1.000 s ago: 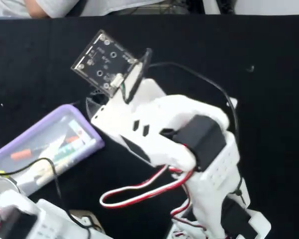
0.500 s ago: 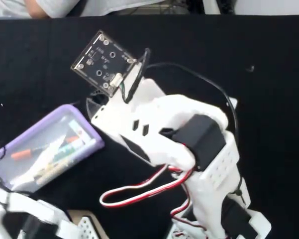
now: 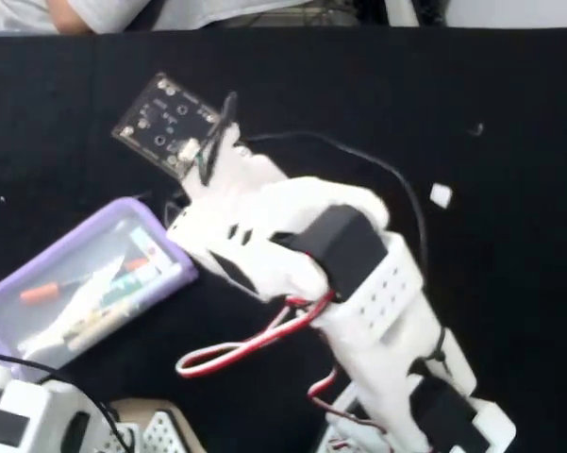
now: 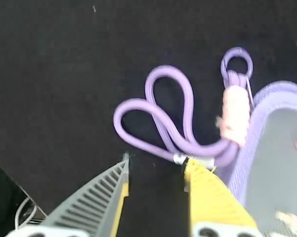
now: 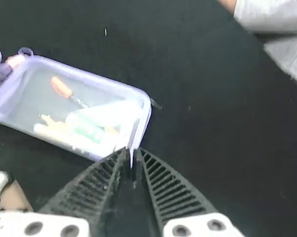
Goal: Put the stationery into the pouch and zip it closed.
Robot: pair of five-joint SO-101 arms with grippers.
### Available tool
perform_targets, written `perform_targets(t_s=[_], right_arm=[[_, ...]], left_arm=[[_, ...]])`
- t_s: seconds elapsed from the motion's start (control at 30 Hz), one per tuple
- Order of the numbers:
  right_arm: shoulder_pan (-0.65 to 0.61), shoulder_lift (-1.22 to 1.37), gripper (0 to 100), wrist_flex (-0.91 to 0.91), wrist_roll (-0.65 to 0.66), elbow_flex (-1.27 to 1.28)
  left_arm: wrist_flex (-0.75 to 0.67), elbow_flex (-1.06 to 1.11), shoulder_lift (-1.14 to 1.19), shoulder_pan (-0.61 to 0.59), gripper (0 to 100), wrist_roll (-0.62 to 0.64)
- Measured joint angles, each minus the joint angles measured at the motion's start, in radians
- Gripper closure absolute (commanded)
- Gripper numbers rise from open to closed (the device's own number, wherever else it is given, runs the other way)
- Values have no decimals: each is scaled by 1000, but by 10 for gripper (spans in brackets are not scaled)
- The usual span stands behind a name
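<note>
1. Pouch (image 3: 85, 283), stationery (image 3: 104, 293) inside, lies lower left in the high view, long axis rising rightward.
2. Your left hand (image 4: 156, 160) gapes empty at its zip cord (image 4: 163, 113).
3. Your right hand (image 5: 132, 157) hovers shut above the far end.

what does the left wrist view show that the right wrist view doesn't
Left wrist view alone: the left gripper, open, one tip by the metal crimp of the purple cord, whose loops lie spread on the black table. Right wrist view alone: the right gripper, shut, above one end of the purple pouch, and the green marker inside it. Both: pouch and table; the cord's ring end sits at the right wrist view's edge.
</note>
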Motion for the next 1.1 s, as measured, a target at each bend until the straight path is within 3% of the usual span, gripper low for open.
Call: perform_targets(t_s=[0.17, 0.5, 0.8, 1.1], right_arm=[[0, 0, 983, 0, 6, 8], [0, 0, 983, 0, 48, 51], [0, 0, 983, -6, 48, 51], [0, 0, 983, -9, 54, 51]], left_arm=[[15, -129, 100, 0, 812, -100], [29, -176, 230, 32, 816, -112], [-12, -114, 235, 51, 816, 164], [6, -112, 235, 41, 814, 296]])
